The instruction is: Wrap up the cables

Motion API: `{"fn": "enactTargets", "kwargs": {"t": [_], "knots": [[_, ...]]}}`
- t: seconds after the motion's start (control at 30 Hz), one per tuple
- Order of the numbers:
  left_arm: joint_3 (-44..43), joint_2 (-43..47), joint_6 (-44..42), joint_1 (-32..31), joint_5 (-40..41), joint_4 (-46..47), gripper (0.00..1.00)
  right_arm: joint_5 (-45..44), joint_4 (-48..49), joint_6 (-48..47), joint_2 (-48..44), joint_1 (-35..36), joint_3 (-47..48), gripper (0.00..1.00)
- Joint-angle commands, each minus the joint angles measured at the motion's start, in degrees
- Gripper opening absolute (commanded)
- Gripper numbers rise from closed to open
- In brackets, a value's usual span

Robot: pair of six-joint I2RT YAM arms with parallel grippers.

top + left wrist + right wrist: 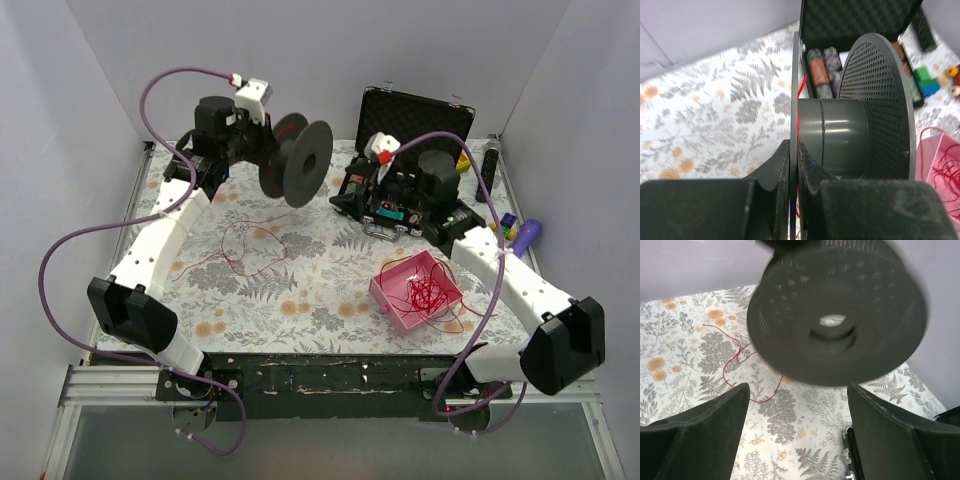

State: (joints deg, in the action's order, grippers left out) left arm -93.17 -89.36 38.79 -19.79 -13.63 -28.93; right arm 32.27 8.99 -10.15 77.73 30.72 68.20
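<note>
My left gripper (pixel 268 150) is shut on one flange of a dark grey perforated spool (pixel 298 160) and holds it above the table at the back. In the left wrist view the gripper (pixel 794 160) pinches the thin flange, with the spool hub (pixel 832 137) beside it and a red cable strand (pixel 801 87) running along the flange. Thin red cable (pixel 250 245) loops on the floral table, and a tangle of it (pixel 430 292) fills the pink tray (pixel 388 293). My right gripper (pixel 347 190) is open, facing the spool (pixel 840 310), with red cable (pixel 735 360) below.
An open black foam-lined case (pixel 415 115) stands at the back right with cylinders (pixel 819 70) inside. Small coloured blocks (pixel 512 228) and a purple object (pixel 527 235) lie at the right edge. White walls enclose the table.
</note>
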Motion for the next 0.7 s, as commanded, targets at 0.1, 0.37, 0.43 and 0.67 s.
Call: {"fn": "enactTargets", "kwargs": {"t": [0.1, 0.37, 0.43, 0.67], "knots": [[-18.9, 4.7, -0.1, 0.4, 2.0, -7.7, 0.0, -2.2, 25.7, 15.8, -3.1, -0.1, -16.4, 0.87], [-30.3, 4.1, -1.8, 0.4, 3.0, -12.6, 0.0, -2.7, 43.5, 26.8, 9.7, 3.0, -15.8, 0.88], [-32.2, 4.1, -2.3, 0.4, 3.3, -12.8, 0.0, -5.2, 42.9, 26.1, 13.2, 4.9, -14.4, 0.89], [-39.5, 3.5, -3.0, 0.4, 3.0, -15.5, 0.0, -9.3, 40.1, 17.0, 23.4, 12.3, -9.5, 0.9]]}}
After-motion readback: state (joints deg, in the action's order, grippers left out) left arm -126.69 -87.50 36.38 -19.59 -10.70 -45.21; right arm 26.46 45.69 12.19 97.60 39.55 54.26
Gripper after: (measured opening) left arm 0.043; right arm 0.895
